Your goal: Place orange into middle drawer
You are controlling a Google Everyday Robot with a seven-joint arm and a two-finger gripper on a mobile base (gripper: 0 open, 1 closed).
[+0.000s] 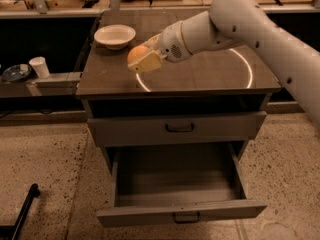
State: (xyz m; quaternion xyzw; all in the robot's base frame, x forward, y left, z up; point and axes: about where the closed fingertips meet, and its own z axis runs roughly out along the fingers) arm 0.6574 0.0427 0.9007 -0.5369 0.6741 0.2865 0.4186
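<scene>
And the pincer (143, 62) is clenched on the orange (134, 53) just above the counter (210, 74), bowl (114, 35) up-left of it, middle drawer (175, 181) open well below: pickup looks done, carry and drop remain.

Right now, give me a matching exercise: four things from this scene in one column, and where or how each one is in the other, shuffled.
Things:
1. orange
2. white bowl
3. middle drawer
4. upper drawer

Places or states:
A. shut
B. held in the gripper, over the cabinet top
C. pulled open
D. standing at the back left of the cabinet top

Pairs: 1-B, 2-D, 3-C, 4-A
</scene>
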